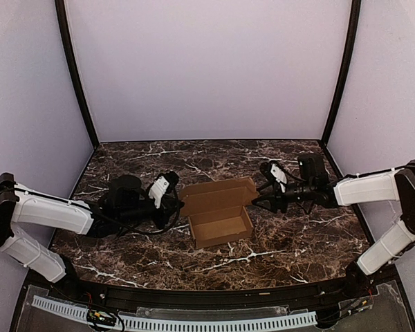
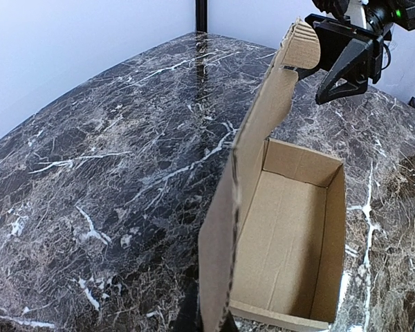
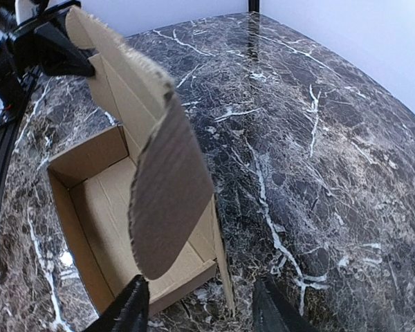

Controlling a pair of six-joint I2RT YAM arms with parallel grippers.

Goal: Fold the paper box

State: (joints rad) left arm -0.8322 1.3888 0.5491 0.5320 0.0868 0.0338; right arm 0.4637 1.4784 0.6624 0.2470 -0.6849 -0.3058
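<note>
Paper box (image 1: 220, 225) sits mid-table on the dark marble table (image 1: 297, 256), between your two arms, long axis running left to right; the tray is already formed, four walls up, open on top, nothing inside it; the lid (image 1: 218, 195) is hinged on the far long wall and raised, not closed over the tray; in the top view it leans a little to the far side, while both wrist views show it steep, near upright; the rounded end flap (image 3: 169, 194) on the lid's right end is bent round towards your right wrist camera and hangs over the tray's right end. Left gripper (image 1: 174, 202) is at the lid's left end, just beside the box's far left corner; the right wrist view shows it (image 3: 59, 55) dark against the lid's top corner, touching; its jaws are pinched on the cardboard, though its own camera shows only a dark sliver at the bottom edge beside the lid. Right gripper (image 1: 258, 200) is at the lid's right end, level with the left one; its fingers (image 3: 128, 308) are spread wide, with the end flap hanging between them nearer the left-hand finger, not clamped; the left wrist view shows it (image 2: 346, 62) right against the lid's top right corner. Both arms reach in low from the sides, roughly mirrored.
</note>
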